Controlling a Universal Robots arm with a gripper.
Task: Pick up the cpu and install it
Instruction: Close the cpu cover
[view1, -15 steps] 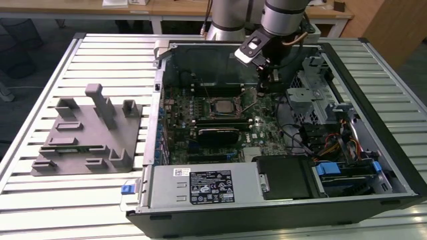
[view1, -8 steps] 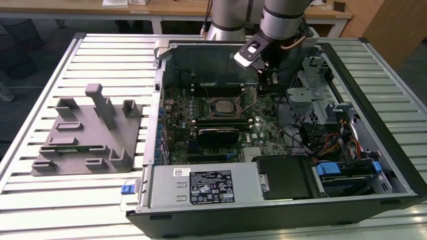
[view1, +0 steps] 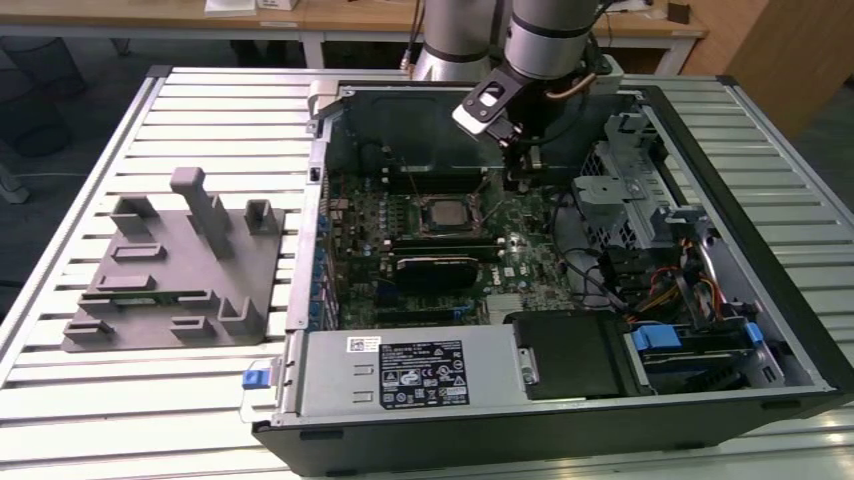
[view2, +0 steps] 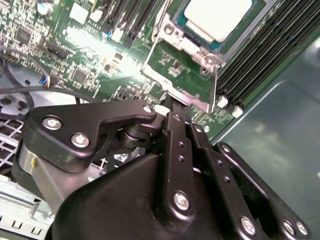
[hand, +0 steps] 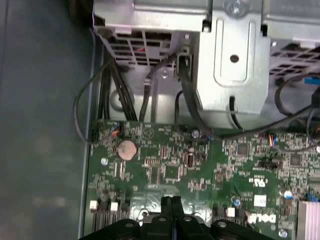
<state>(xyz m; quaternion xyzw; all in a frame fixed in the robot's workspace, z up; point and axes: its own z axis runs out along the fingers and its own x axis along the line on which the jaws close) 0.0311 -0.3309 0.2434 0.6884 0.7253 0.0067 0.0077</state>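
Inside the open computer case (view1: 400, 125), on the green motherboard (view1: 527, 255), the cpu (view1: 445, 212) was seen seated in its metal-framed socket. In the exterior view, the gripper (view1: 523, 182) was held low over the board at about two o'clock from the cpu, near it but apart. Its fingers (hand: 166, 206) were pressed together, with nothing between them. A grey plastic fixture (view1: 174, 270) was laid on the slatted table (view1: 227, 100) at nine o'clock from the case.
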